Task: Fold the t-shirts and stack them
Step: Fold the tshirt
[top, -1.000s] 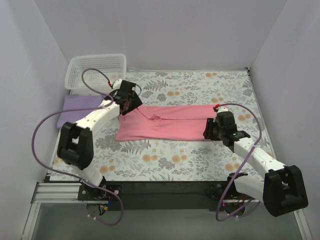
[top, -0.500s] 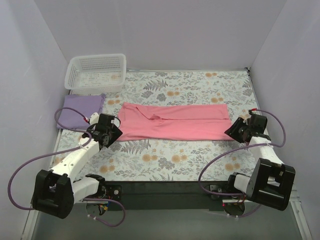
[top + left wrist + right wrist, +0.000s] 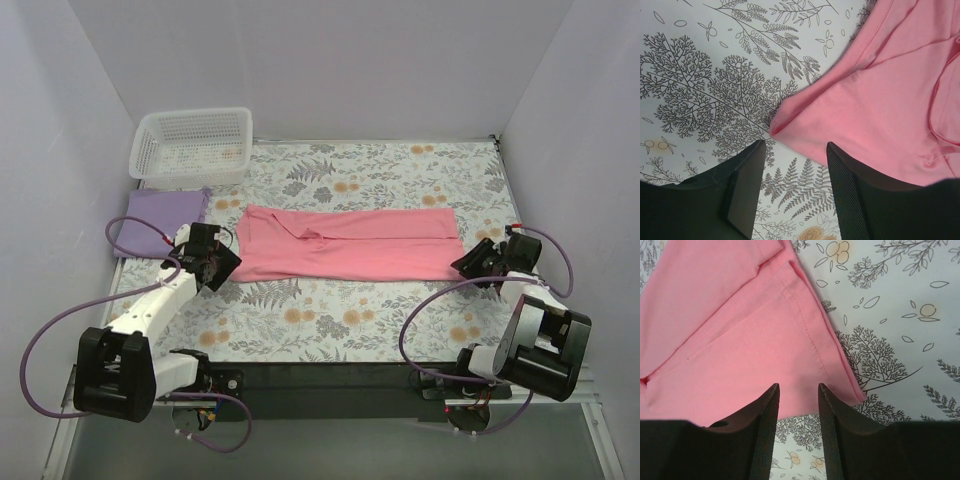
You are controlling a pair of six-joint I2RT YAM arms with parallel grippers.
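1. Pink shirt (image 3: 345, 244): lies flat as a long band on the tablecloth (image 3: 330, 320), reaching from one of my grippers to the other.
2. Left gripper (image 3: 792, 190): low over the cloth, with the band's near corner just ahead of its fingertips. Jaws spread wide, nothing between them.
3. Right gripper (image 3: 798, 410): poised at the hem of the opposite end, that corner just to its right. Jaws parted narrowly, empty.
4. Assessment: I judge both tools are posted at the near corners so each can pinch one and carry the next fold evenly.
5. Purple shirt (image 3: 160, 218): folded flat beyond my left gripper and apart from the pink one, probably the base of the stack.
6. Basket (image 3: 192, 145): just past the purple shirt. I see no garment in it.
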